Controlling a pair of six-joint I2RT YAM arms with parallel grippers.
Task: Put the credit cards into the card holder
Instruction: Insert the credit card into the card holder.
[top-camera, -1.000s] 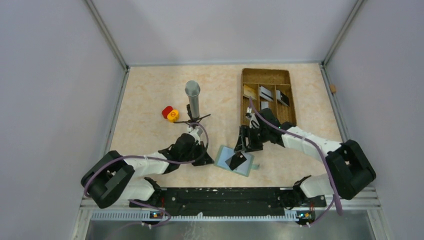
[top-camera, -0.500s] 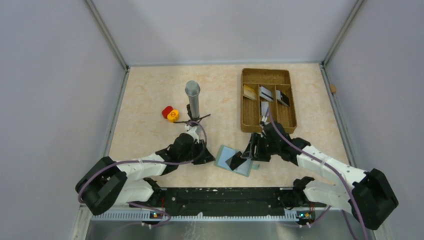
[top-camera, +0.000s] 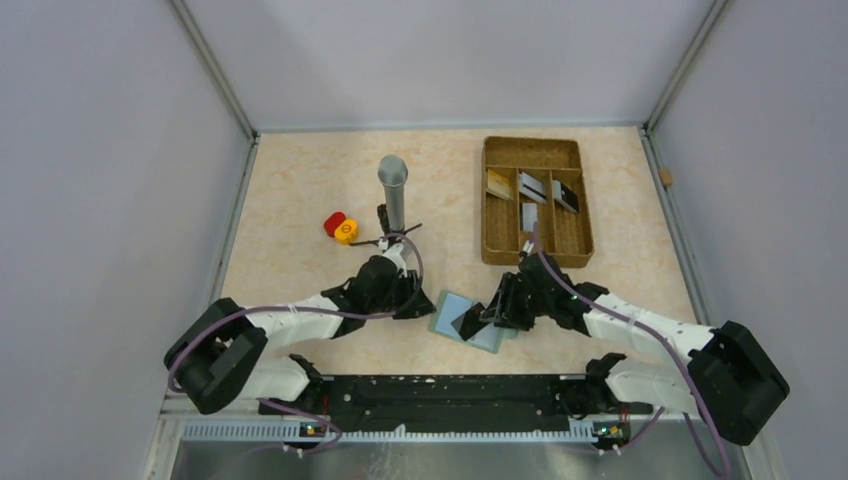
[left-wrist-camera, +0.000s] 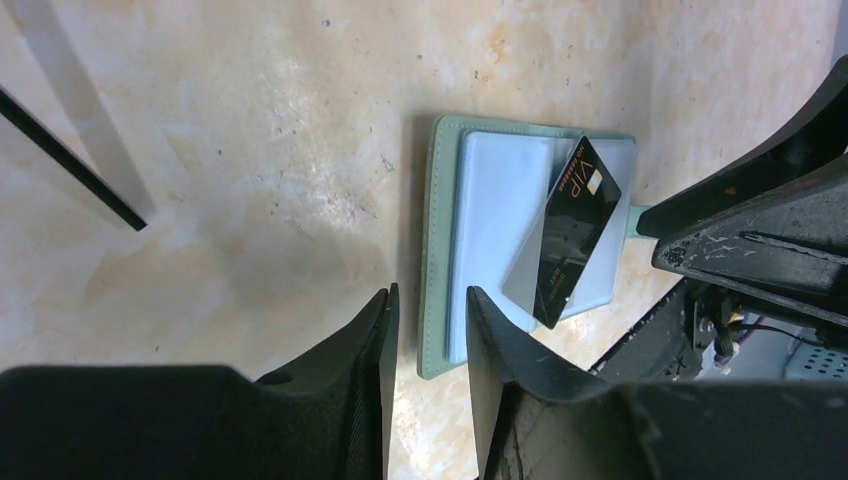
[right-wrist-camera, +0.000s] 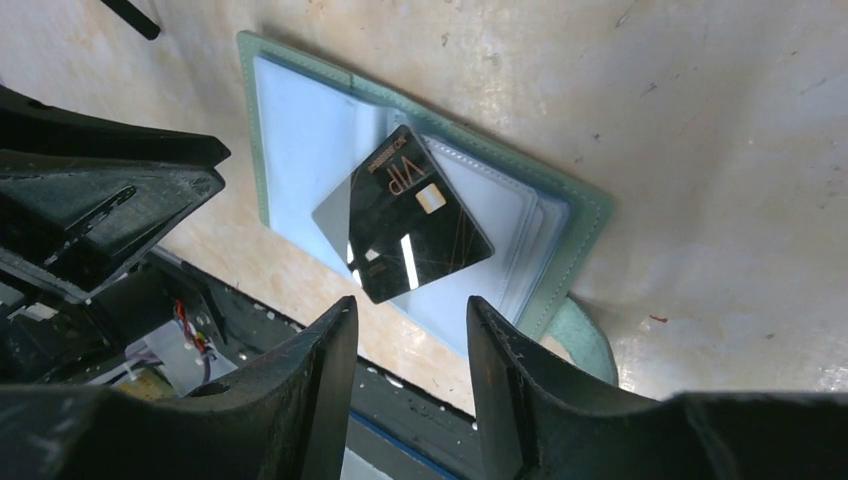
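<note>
Card holder (top-camera: 452, 306) lies open near the arms' bases, a black VIP card (right-wrist-camera: 405, 215) askew on its light-blue panel; right gripper (right-wrist-camera: 412, 305) has edged in over it, fingers parted, empty; left gripper (left-wrist-camera: 428, 298) has closed in on the holder's left edge, narrowly parted.

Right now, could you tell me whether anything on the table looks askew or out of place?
Yes: the black card lies loose and diagonal on the open card holder, not tucked into a pocket, with one corner poking past the holder's near edge. Nothing else stands out.
</note>
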